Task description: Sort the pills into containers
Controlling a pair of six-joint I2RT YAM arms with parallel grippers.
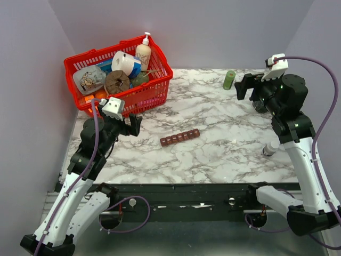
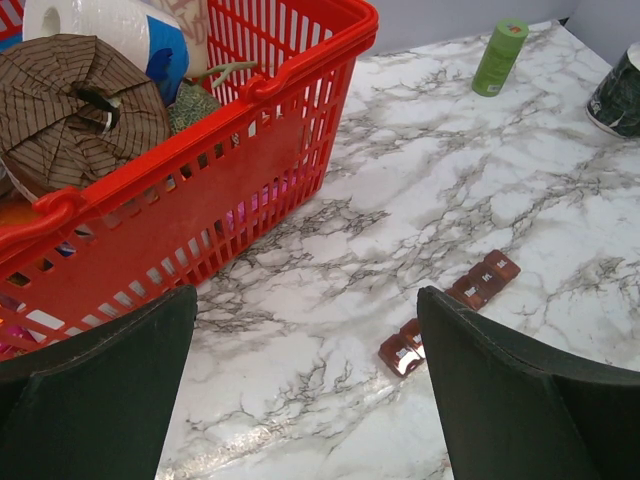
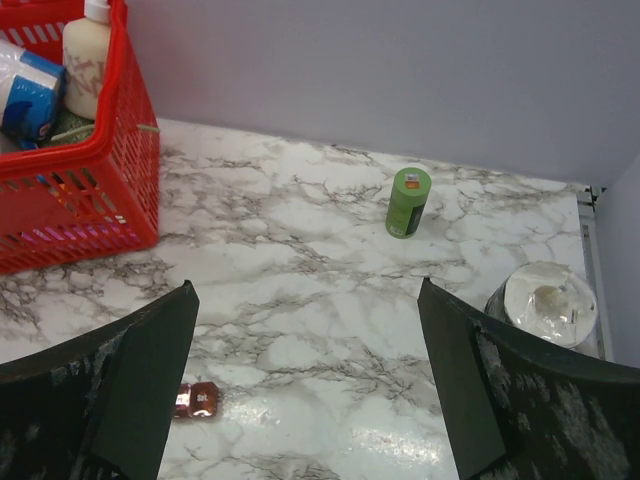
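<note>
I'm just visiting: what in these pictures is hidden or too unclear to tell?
- Dark red-brown plastic compartment strip: in the left wrist view a dark gripper finger hides its middle; the right wrist view shows only one end.
- Pills: none visible in any view.
- Small green bottle: label too small to read, top view.

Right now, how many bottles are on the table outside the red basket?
2: a green bottle near the back wall, and a white-topped bottle beside the right arm. Others may be hidden.
</note>
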